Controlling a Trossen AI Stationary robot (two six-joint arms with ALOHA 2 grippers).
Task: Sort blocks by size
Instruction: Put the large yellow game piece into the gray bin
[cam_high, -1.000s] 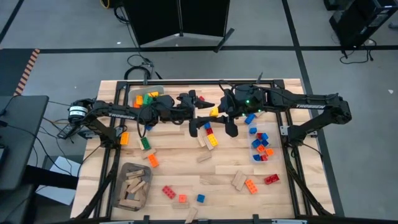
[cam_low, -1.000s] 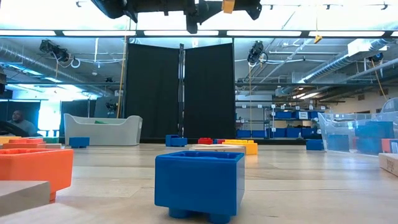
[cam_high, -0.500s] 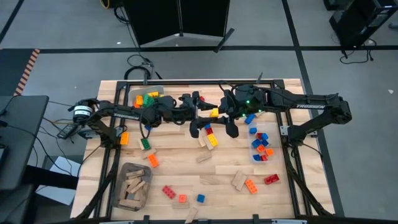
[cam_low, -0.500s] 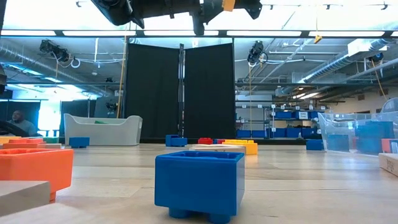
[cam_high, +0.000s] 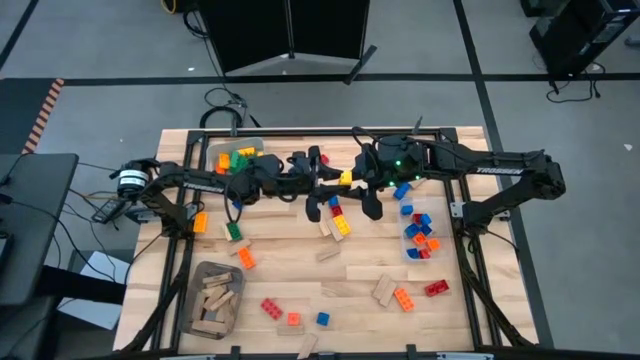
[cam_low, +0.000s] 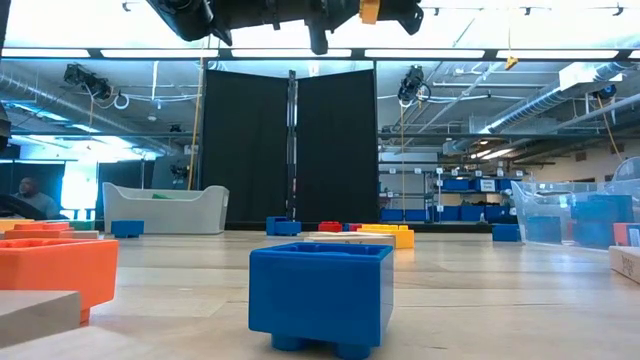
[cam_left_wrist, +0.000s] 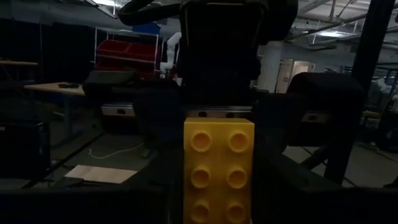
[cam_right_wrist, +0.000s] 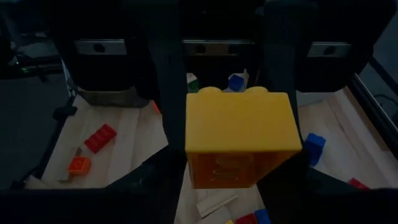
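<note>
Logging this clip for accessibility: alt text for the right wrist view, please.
A yellow brick, studs up, fills the centre in the right hand, flanked by dark fingers. Below, a red brick, an orange brick and a blue brick lie on the wooden table.

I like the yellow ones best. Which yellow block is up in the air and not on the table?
The yellow block between the two robot hands, above the table's middle back. The left hand and right hand meet at it, while the other yellow block lies flat on the wood.

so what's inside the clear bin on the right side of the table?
Clear bin holds small blue, red and orange blocks, loosely piled. Whatever lies under the top ones is covered, so no exact count.
</note>
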